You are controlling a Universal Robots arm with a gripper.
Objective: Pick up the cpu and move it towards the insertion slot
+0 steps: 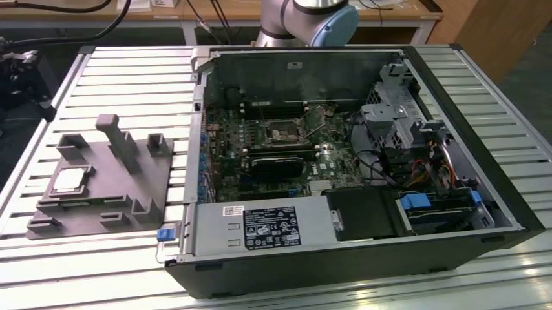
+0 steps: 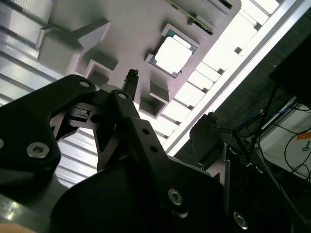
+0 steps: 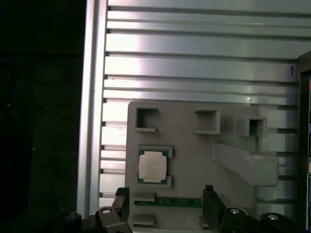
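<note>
In the exterior view the cpu (image 1: pixel 71 181) lies flat in a grey fixture (image 1: pixel 102 197) on the slatted tabletop (image 1: pixel 129 77). An open computer case (image 1: pixel 345 274) stands beside the fixture. The insertion slot (image 1: pixel 285 133) sits on the motherboard (image 1: pixel 231 184) inside the case, well apart from the cpu.

In the first wrist view the tool (image 3: pixel 165 194) hangs over the fixture with its fingers spread wide and nothing between them. The cpu rests just beyond the fingertips, touching neither and nearer to one of them. A green strip (image 3: pixel 170 202) lies between the two tips.

In the second wrist view the dark tool is clear of the fixture, and the cpu lies ahead of its tip in a square recess.
</note>
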